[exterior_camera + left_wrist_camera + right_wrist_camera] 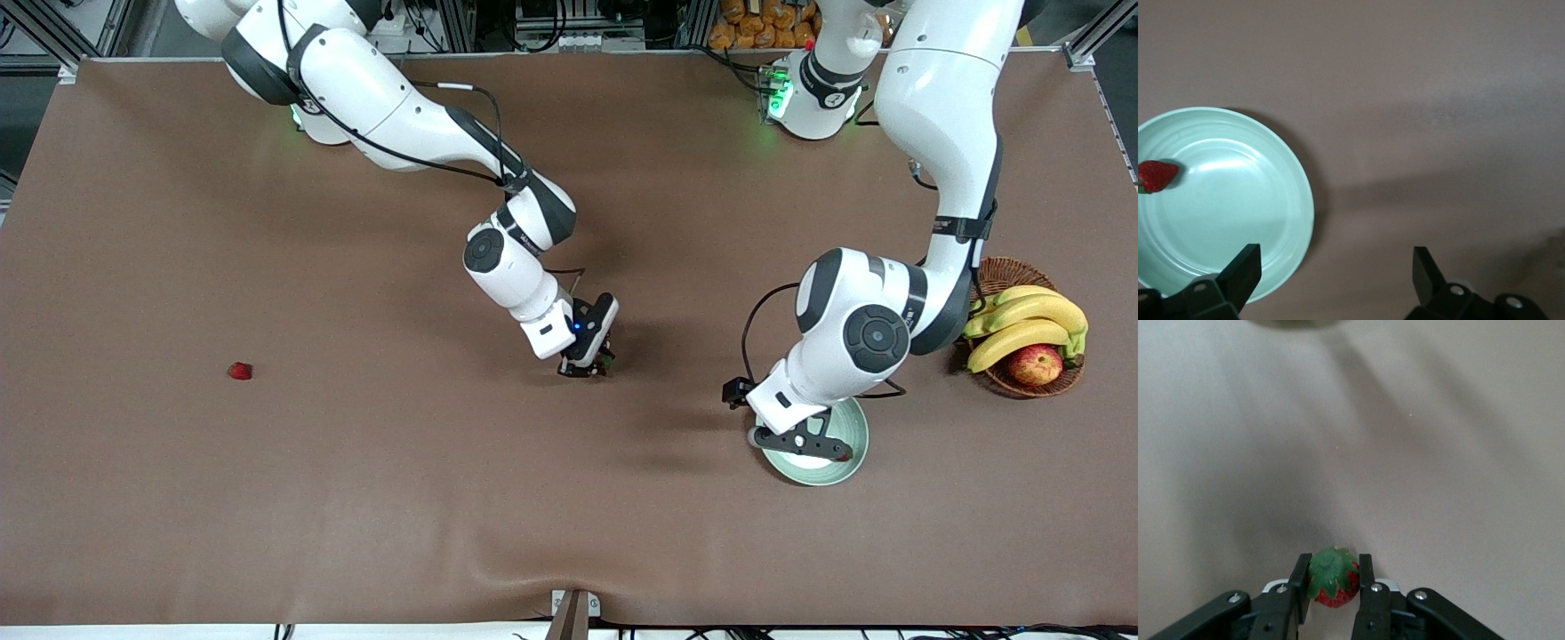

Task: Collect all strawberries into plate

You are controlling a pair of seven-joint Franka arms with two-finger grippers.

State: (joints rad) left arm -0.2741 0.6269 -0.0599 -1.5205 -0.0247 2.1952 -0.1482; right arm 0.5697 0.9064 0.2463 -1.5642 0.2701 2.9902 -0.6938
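Note:
My right gripper (589, 363) is low at the middle of the table, shut on a strawberry (607, 363). In the right wrist view the berry (1333, 583), green cap up, sits between the fingers of that gripper (1331, 577). My left gripper (805, 443) hangs open and empty over the pale mint-green plate (855, 428). In the left wrist view the left gripper (1336, 267) has its jaws wide apart over the rim of the plate (1238, 200), and a second strawberry (1157, 175) lies on the plate. A third strawberry (239, 371) lies alone on the table toward the right arm's end.
A brown wicker basket (1013, 269) with bananas (1027, 320) and a red-yellow apple (1036, 364) stands beside the plate at the left arm's end. The brown table mat (400, 498) covers the whole table.

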